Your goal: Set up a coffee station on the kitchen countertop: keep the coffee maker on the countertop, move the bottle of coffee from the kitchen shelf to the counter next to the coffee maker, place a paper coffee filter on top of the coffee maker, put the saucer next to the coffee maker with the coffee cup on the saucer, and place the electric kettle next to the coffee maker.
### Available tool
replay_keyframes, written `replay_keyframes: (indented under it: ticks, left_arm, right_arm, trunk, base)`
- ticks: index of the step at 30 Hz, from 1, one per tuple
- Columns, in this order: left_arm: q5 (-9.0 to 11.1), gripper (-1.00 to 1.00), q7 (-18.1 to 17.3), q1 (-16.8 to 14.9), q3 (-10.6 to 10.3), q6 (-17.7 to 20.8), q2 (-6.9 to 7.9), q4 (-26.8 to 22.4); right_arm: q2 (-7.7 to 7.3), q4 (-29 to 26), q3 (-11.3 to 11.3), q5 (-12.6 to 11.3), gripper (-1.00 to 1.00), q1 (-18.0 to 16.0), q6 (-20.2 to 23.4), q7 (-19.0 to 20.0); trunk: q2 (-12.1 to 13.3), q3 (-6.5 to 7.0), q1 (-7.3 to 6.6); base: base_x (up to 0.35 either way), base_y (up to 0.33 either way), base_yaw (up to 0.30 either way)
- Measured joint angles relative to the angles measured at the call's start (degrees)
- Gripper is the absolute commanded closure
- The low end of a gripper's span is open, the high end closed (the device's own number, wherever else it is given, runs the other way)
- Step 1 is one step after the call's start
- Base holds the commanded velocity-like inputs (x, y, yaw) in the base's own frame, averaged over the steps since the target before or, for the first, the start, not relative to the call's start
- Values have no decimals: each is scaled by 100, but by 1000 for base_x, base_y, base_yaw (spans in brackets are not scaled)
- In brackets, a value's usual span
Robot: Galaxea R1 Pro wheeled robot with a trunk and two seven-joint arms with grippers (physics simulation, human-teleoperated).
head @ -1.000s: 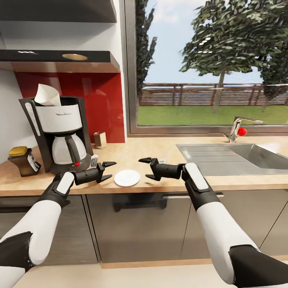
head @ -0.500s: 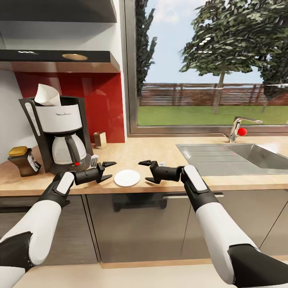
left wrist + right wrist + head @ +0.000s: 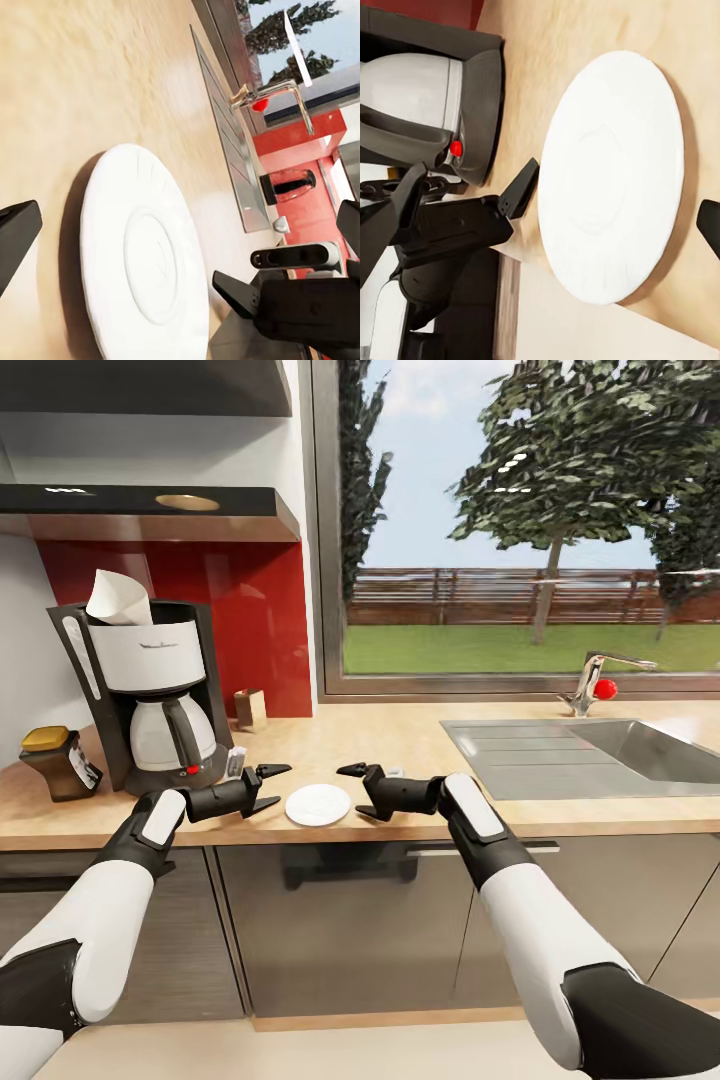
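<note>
Paper coffee filter (image 3: 118,598) is sitting on top of the coffee maker (image 3: 150,695); bottle of coffee (image 3: 60,763) is standing beside it on the bench (image 3: 420,745). Saucer (image 3: 318,804) is lying bare near the bench's front edge, between the left tool (image 3: 270,786) and right tool (image 3: 349,791), both spread and holding nothing. Judged outstanding: cup on saucer, kettle placement.

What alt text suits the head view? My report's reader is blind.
Two open robot claws, left claw and right claw, flank an empty white saucer on a wooden kitchen countertop. A coffee maker topped with a paper filter stands behind.
</note>
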Motion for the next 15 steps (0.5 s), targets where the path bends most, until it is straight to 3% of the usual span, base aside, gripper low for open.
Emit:
replay_keyframes:
  ticks: [15]
  left_arm:
    - [2,-100,-1,0,1,23,-59,0]
  right_arm:
    - [32,368,84,-2,-100,-270,-43,-2]
  trunk:
    - [0,0,0]
  base:
    - [0,0,0]
